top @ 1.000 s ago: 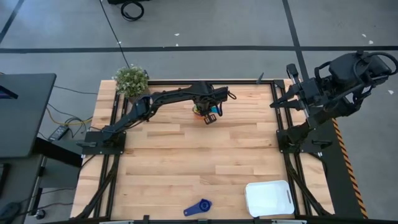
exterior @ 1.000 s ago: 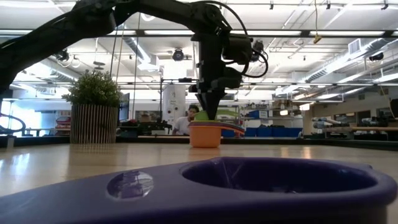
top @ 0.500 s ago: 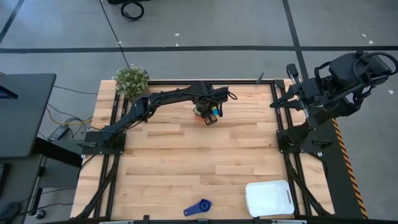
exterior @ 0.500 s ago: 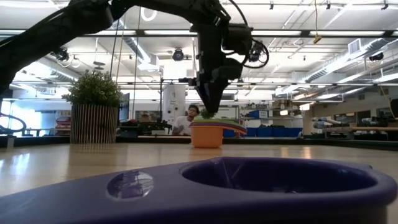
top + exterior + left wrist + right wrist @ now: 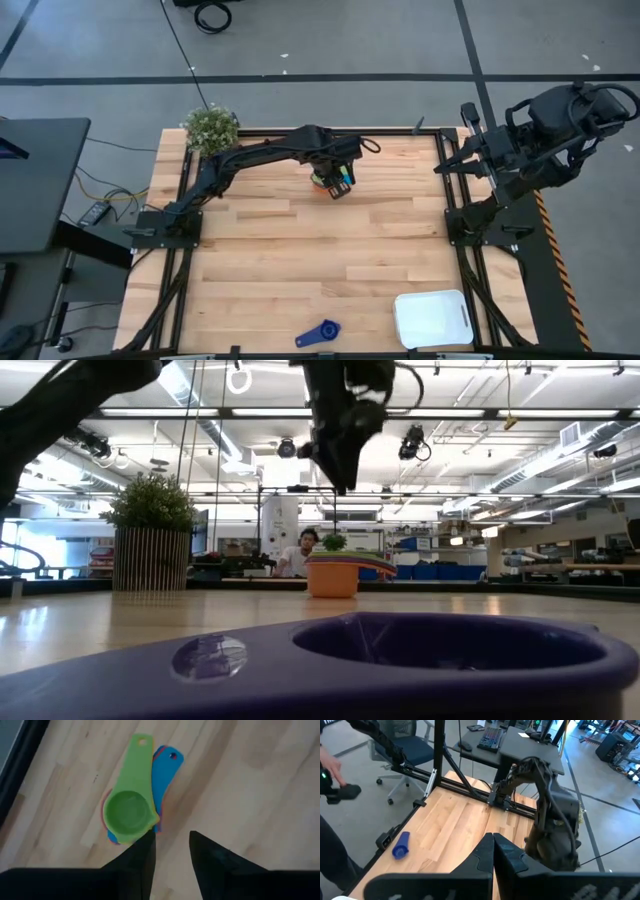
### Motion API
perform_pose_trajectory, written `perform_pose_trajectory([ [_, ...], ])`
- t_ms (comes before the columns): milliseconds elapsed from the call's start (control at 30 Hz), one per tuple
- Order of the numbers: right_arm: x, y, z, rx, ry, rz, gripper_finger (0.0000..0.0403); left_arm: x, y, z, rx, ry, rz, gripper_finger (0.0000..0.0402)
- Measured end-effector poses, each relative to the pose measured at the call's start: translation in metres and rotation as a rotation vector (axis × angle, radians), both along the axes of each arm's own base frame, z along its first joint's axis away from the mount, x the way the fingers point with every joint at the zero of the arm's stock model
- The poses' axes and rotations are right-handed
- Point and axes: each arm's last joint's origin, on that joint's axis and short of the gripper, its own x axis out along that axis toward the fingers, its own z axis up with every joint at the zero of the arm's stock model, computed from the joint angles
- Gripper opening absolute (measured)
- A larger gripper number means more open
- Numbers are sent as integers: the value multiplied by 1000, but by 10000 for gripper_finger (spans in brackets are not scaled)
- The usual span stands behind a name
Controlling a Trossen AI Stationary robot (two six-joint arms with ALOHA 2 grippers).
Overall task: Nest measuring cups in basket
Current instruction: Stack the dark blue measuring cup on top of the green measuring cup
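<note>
Green tops the nested measuring cups [image 5: 131,810] at the surface's far middle, beneath our left claw [image 5: 341,187], fingers parted and empty, while one dark blue cup [image 5: 319,333] and the white basket [image 5: 432,318] wait near, so only that cup and the move into the basket remain.

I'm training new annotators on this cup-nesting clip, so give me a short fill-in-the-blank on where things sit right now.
1. The topmost cup in the nested stack is coloured ____.
2. The white basket holds ____ measuring cups.
3. The lone dark blue cup lies on the table to the ____ of the basket in the high view.
4. The left gripper hangs above the stack with its fingers ____.

Missing words: green; no; left; open
</note>
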Motion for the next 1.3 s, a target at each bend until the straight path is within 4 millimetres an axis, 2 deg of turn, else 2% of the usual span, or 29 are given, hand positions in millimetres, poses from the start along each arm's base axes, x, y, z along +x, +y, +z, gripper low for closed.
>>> perform_pose_trajectory([
  [267,-1,0,-2,-5,17,0,9,-18,-43,47,-84,-128,-36,125],
  [567,1,1,-9,10,103,-11,9,-37,-114,79,-154,-214,-63,126],
  [733,11,5,-14,37,169,-12,9,-43,-156,80,-211,-211,-54,126],
  [933,39,15,-27,48,285,-40,9,-53,-205,78,-269,-203,-23,126],
  [1133,66,27,-38,139,389,-5,9,-68,-248,78,-281,-200,-62,126],
  [1300,86,37,-48,200,477,45,14,-80,-276,78,-274,-213,-83,126],
])
